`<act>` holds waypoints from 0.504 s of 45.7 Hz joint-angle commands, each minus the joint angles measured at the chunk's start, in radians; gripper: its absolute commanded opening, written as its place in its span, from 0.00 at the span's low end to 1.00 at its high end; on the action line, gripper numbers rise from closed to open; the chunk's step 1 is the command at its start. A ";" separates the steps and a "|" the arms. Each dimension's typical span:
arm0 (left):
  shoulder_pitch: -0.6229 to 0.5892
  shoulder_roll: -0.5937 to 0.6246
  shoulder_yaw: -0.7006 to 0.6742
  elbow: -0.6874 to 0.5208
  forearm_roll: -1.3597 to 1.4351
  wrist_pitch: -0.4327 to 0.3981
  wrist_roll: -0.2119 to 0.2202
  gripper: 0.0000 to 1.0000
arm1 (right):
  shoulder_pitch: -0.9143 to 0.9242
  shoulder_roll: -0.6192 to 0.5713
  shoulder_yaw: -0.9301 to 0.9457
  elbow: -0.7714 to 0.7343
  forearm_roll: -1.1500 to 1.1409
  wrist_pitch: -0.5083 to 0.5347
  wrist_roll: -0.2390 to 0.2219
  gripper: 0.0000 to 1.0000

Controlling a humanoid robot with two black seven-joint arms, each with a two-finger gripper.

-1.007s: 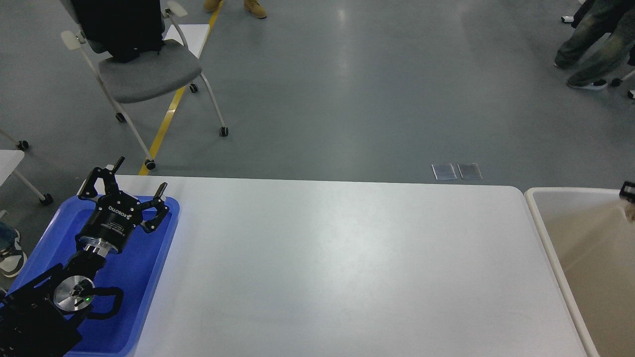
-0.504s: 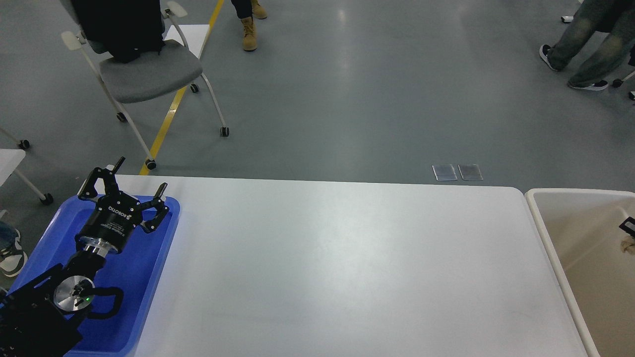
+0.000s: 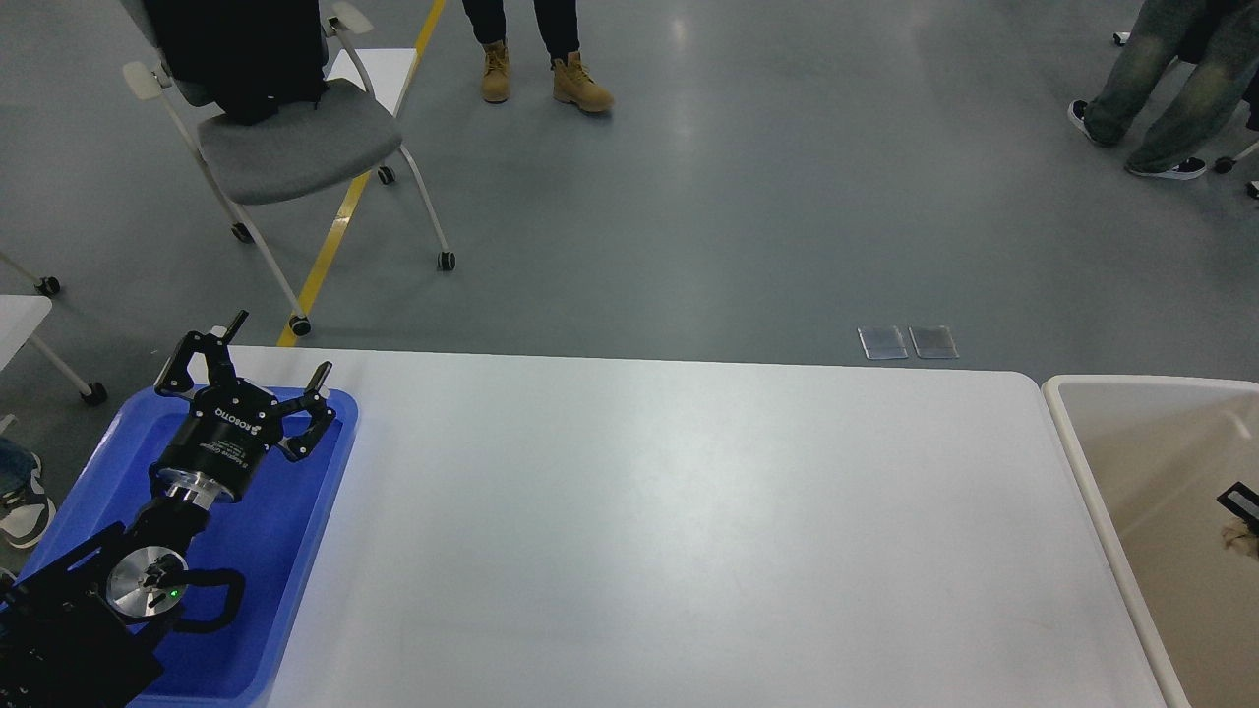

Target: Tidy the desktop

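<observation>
Right now, in the head view, you are looking down on the desktop, a wide white table that fills the lower middle of the picture and runs from the blue tray on its left end to the cream bin just off its right end. Your left gripper hangs over the far part of the tray, near the table's far left corner, with its two black fingers spread well apart and nothing between them. The arm behind it comes in from the lower left corner, over the tray's near half. Your right gripper shows only as a small black piece at the right edge, over the inside of the bin; you cannot tell whether it is apart or together. Just below that piece sits a small tan, crumpled-looking scrap, too small to name, and you cannot tell whether it is held or lying in the bin. Beyond the table's far edge is grey floor with a yellow line running away from the far left corner. A grey chair on wheels stands over that line, and a person in tan boots stands further back.
</observation>
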 commanded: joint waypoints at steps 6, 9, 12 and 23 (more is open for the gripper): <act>0.000 0.000 0.000 0.000 0.000 0.000 -0.001 0.99 | 0.018 -0.010 0.122 0.001 0.001 -0.049 0.001 0.99; 0.000 0.000 0.000 0.000 0.000 0.000 0.001 0.99 | 0.030 -0.014 0.150 0.011 0.001 -0.045 0.001 0.99; 0.000 0.000 0.000 0.000 0.000 0.000 0.001 0.99 | 0.027 -0.016 0.164 0.013 0.001 -0.038 0.001 0.99; 0.000 0.000 0.000 0.000 0.000 0.000 0.001 0.99 | 0.049 -0.074 0.165 0.042 -0.005 -0.032 0.001 1.00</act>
